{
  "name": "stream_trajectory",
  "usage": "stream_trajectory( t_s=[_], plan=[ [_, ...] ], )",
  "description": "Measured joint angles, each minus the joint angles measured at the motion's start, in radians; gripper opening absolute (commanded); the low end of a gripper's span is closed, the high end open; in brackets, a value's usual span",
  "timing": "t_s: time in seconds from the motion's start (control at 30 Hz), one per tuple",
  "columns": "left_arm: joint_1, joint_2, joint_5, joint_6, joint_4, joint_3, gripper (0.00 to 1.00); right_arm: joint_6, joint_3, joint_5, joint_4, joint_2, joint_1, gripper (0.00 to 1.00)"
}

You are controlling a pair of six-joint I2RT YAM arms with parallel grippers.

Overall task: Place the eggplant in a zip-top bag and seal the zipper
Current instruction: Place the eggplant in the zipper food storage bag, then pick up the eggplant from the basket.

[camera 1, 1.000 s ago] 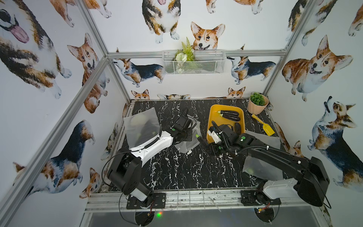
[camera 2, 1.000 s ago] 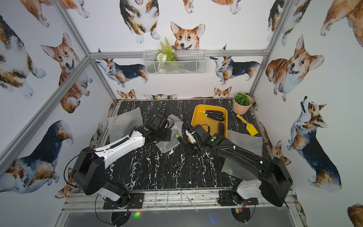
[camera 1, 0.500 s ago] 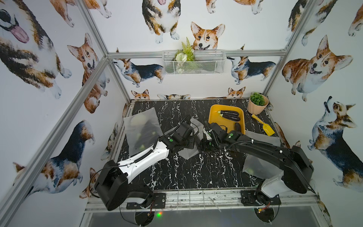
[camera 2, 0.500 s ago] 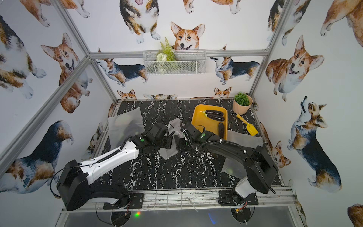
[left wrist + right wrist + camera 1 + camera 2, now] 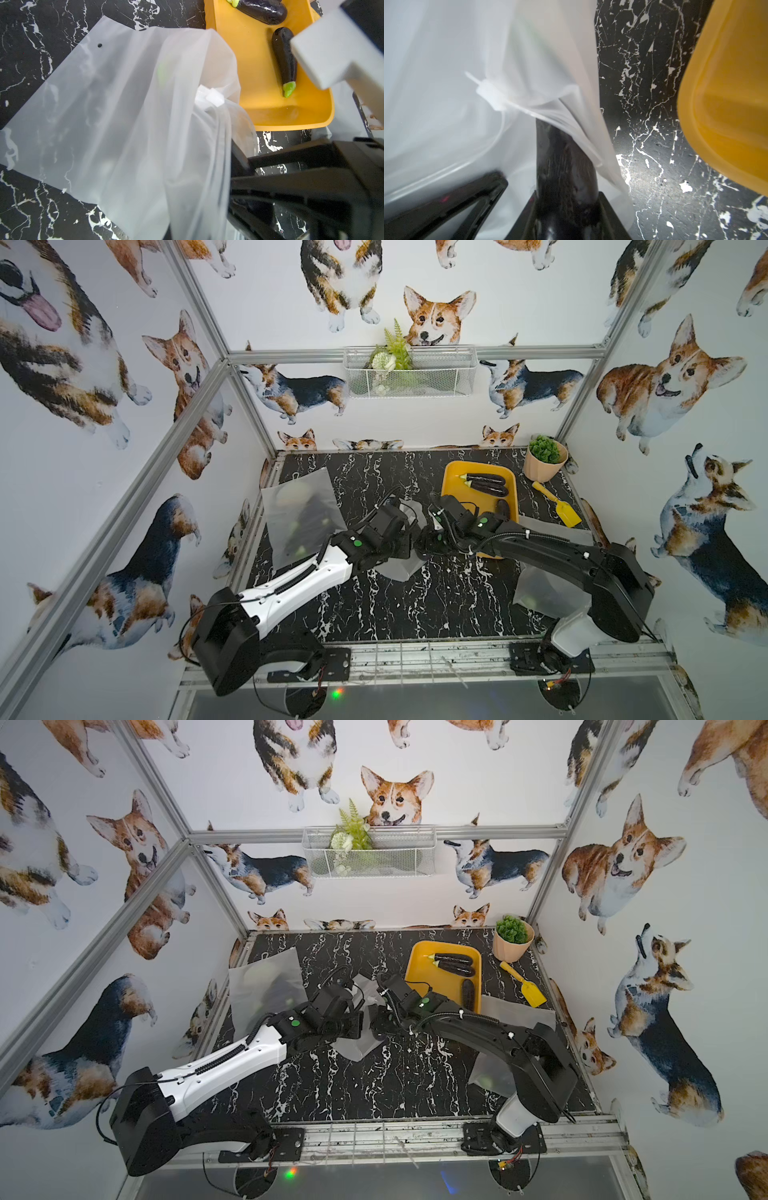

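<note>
Now that the right hand (image 5: 426,545) has come away from the yellow tray (image 5: 478,467), it meets the left hand (image 5: 231,178) mid-table, grasping an eggplant (image 5: 564,166) nosed into the zip-top bag (image 5: 104,114), whose rim the left hand keeps clenched. Three more eggplants (image 5: 484,479) lie on the tray, on a black marble table (image 5: 415,614) walled with corgi wallpaper (image 5: 124,364), beside a potted plant (image 5: 544,450) and yellow scoop (image 5: 557,506)

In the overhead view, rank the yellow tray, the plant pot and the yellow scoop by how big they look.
1. The yellow tray, clearly largest, even with the right arm covering its near end.
2. The plant pot.
3. The yellow scoop, smallest: long but thin.
</note>
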Motion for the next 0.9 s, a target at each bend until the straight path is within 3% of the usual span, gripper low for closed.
stream_trajectory(
  t_s=[0.1, 0.2, 0.23, 0.43, 0.57, 0.9],
  plan=[
    [0.057, 0.051, 0.049, -0.040, 0.017, 0.024, 0.00, -0.053, 0.105, -0.003, -0.009, 0.069, 0.006, 0.74],
    [0.071, 0.061, 0.049, -0.066, -0.003, 0.035, 0.00, -0.098, 0.146, 0.003, -0.022, 0.085, 0.005, 0.57],
    [0.071, 0.063, 0.049, -0.070, -0.003, 0.035, 0.00, -0.102, 0.152, -0.004, -0.019, 0.097, 0.005, 0.56],
    [0.081, 0.068, 0.062, -0.084, -0.013, 0.034, 0.00, -0.132, 0.151, -0.018, -0.008, 0.100, 0.007, 0.67],
    [0.127, 0.045, 0.091, -0.082, 0.000, 0.023, 0.00, -0.138, 0.118, -0.016, 0.005, 0.028, -0.006, 0.69],
    [0.226, 0.112, 0.080, -0.021, -0.003, 0.052, 0.00, -0.226, 0.042, 0.051, -0.026, -0.125, -0.164, 0.71]
  ],
)
